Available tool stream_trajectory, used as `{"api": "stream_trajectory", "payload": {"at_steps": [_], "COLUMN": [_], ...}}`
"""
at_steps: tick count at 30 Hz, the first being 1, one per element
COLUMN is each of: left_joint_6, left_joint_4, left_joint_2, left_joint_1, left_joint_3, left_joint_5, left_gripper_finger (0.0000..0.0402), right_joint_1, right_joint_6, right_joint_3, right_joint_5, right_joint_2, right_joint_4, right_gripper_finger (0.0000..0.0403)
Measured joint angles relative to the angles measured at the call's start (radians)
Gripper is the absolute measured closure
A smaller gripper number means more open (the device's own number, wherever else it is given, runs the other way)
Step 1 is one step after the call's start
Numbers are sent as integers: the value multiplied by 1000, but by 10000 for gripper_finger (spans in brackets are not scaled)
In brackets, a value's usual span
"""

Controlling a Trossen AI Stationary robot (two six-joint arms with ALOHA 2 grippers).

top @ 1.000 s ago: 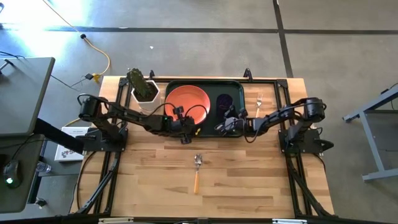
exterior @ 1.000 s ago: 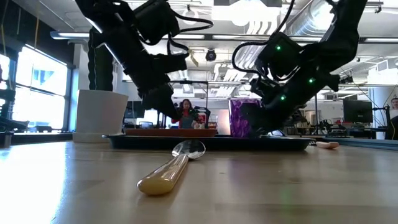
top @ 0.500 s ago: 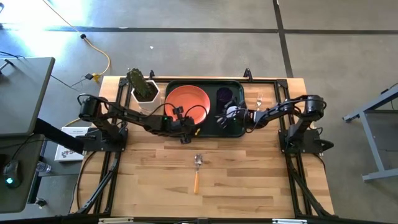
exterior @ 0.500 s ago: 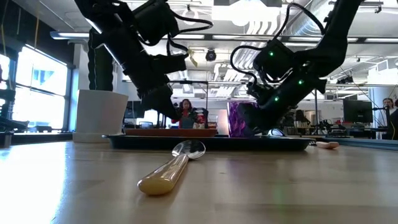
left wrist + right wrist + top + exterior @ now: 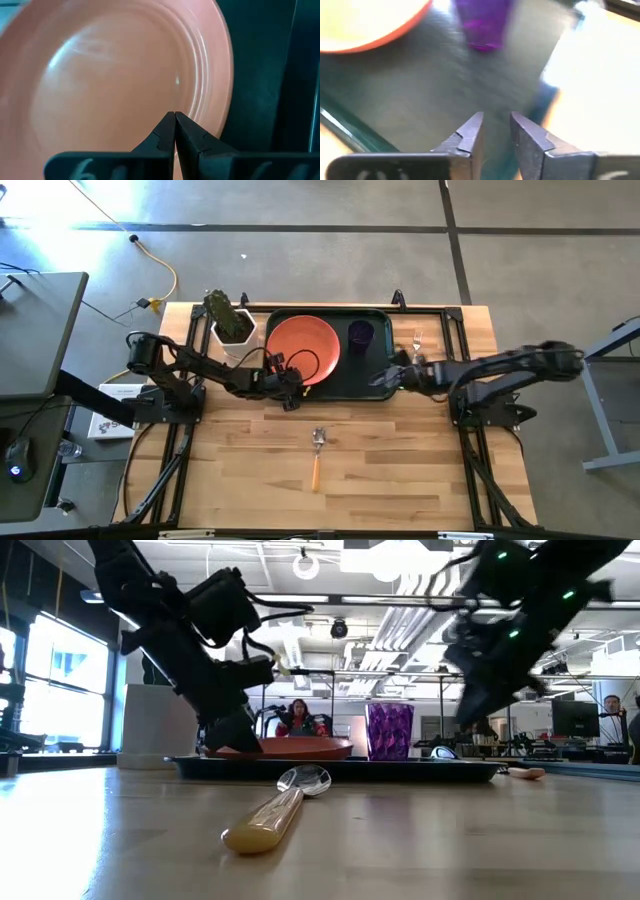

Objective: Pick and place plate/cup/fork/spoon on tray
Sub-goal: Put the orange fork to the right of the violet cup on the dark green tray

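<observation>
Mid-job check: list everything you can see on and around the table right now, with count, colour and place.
tray: one, dark green, table's far middle
plate: one, orange-coral, on the tray's left part
cup: one, dark purple, upright on the tray, right of the plate
fork: one, silver tines, on the table right of the tray
spoon: one, orange handle, on bare wood near the table's middle
plant pot: one, white, left of the tray
left gripper: jaws shut, at the plate's near rim
right gripper: jaws slightly open, over the tray's near right corner

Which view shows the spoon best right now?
The high view: the whole spoon lies on the bare table in front of the tray, bowl toward it. The low view shows it end-on, foreshortened. Neither wrist view shows it.
</observation>
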Motion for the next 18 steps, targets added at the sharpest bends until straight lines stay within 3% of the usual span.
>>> {"api": "stream_trajectory", "payload": {"at_steps": [4,8,13,18], "left_joint_6": [14,66,113,159], "left_joint_4": [22,100,216,231], "left_joint_2": [0,0,0,-1], "left_joint_1": [-3,4,25,11], "left_joint_3": [1,1,12,66], "left_joint_5": [0,9,126,253], "left_gripper_finger": [401,401,401,401], "right_joint_1": [-12,-93,-257,-427], "right_joint_6": [162,189,163,90], "right_joint_3": [0,0,0,-1], "right_joint_5": [50,62,6,-102], "right_joint_2": [-133,-184,-150,-60], "right_joint_4": [-236,-319,-319,-298], "right_gripper_finger": [275,235,197,192]}}
